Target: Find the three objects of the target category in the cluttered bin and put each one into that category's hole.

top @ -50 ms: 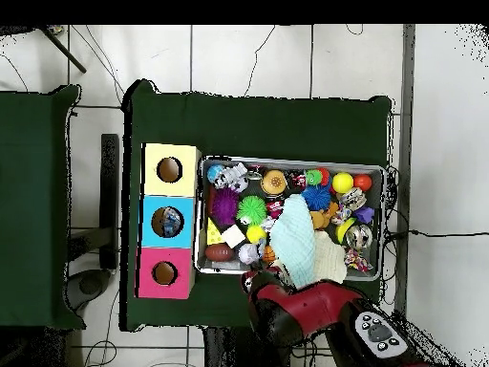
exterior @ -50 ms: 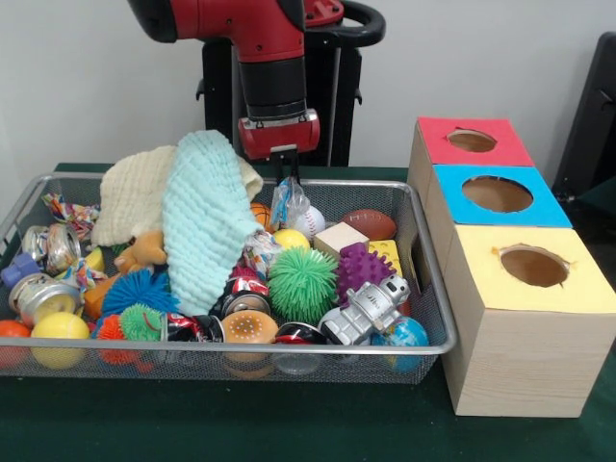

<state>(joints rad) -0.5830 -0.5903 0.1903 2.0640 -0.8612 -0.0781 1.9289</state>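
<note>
Pinching the top of a clear plastic bag [exterior @ -50 ms: 288, 202] between nearly closed fingers [exterior @ -50 ms: 287, 164], the gripper [exterior @ -50 ms: 287, 176] is seen above the wire bin [exterior @ -50 ms: 433, 318] at its far wall, where the thin film could be lost before the holed boxes [exterior @ -50 ms: 496, 192] beside it are reached.

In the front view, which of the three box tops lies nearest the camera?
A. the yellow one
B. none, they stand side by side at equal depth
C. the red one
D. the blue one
A: the yellow-topped box sits lowest and closest in the front view, with the blue-topped box behind it and the red-topped box farthest back.
</note>
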